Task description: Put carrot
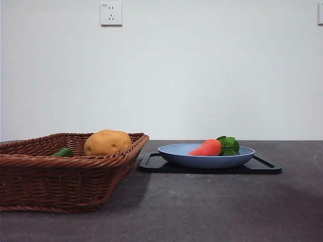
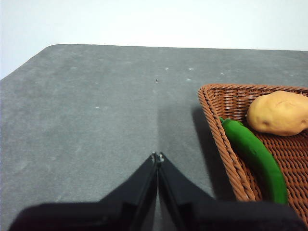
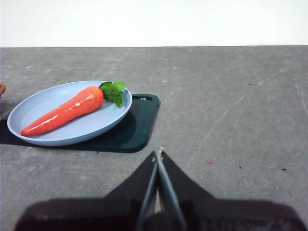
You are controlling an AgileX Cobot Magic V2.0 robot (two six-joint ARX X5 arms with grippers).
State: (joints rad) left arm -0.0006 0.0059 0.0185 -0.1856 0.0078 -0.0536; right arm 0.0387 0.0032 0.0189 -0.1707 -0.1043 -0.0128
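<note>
Both grippers, left [image 2: 157, 156] and right [image 3: 159, 153], pressed together, idle; carrot [image 1: 206, 147] on blue plate [image 1: 202, 161], frame centre-right; placing apparently done or regrasp pending.

We find no readable txt anywhere. The wall socket [image 1: 111, 14], far left on the wall, has a tiny mark at its top-left corner, too small for us to read. No labels, brands or nos. on the other things.
</note>
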